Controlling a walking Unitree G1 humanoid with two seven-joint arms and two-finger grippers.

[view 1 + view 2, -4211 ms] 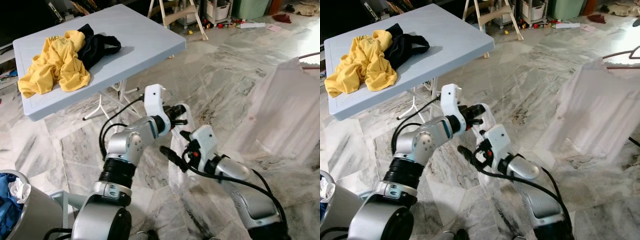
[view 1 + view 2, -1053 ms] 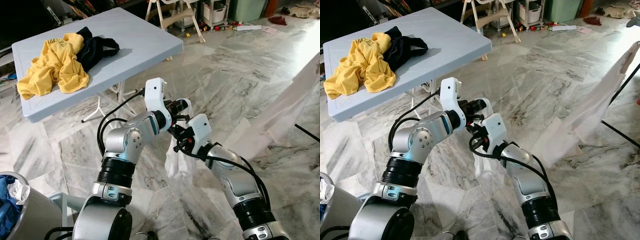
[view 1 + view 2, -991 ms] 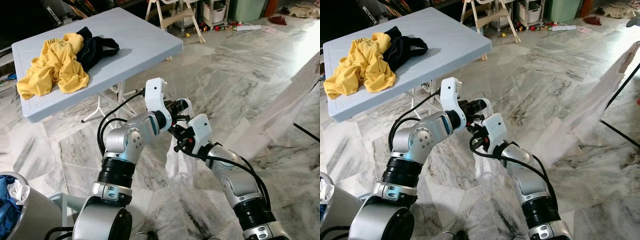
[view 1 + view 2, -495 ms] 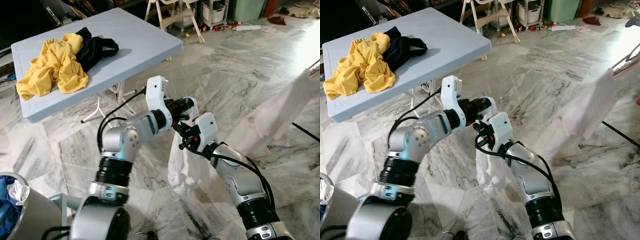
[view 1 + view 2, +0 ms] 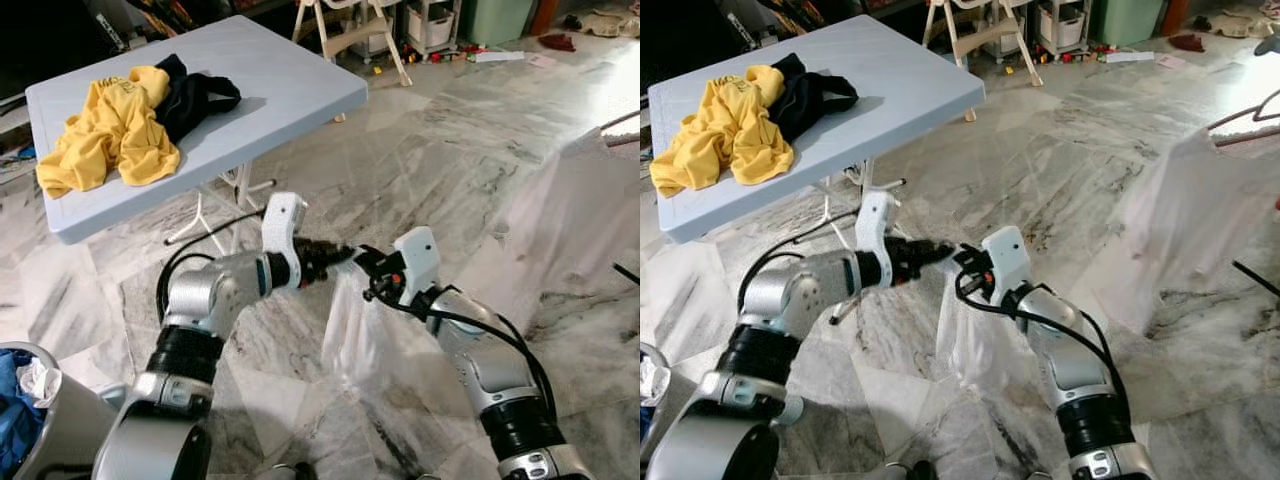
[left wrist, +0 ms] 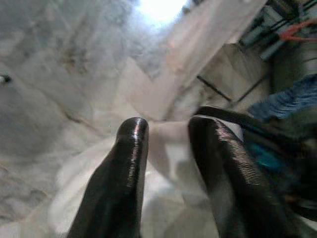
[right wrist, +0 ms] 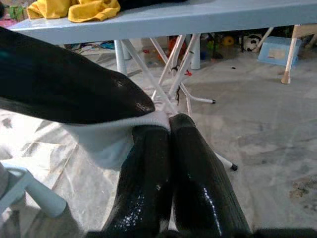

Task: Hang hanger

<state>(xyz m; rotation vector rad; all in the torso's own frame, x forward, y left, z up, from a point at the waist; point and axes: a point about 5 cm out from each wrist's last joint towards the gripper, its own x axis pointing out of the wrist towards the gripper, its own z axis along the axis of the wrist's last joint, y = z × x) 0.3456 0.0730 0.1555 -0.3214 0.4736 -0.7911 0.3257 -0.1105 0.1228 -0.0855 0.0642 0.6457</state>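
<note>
At the lower left edge we saw one round grey laundry basket (image 5: 60, 425) holding blue and white clothes. On the pale blue folding surface (image 5: 280, 75) lay two garments: one crumpled yellow shirt (image 5: 110, 125) and one black garment (image 5: 195, 95) touching it.

Between the two arms, over the marble floor (image 5: 450, 160), we held one thin white cloth (image 5: 375, 335), its lower part hanging down. Our left end effector (image 6: 166, 129) had its fingers a narrow gap apart with the cloth's top edge between them. Our right end effector (image 7: 166, 124) had its fingers pressed together, pinching the same cloth just beside the left one.

At the far right one dark reddish wire hanger (image 5: 1245, 115) carried a second white garment (image 5: 1210, 215), well apart from our arms.
</note>
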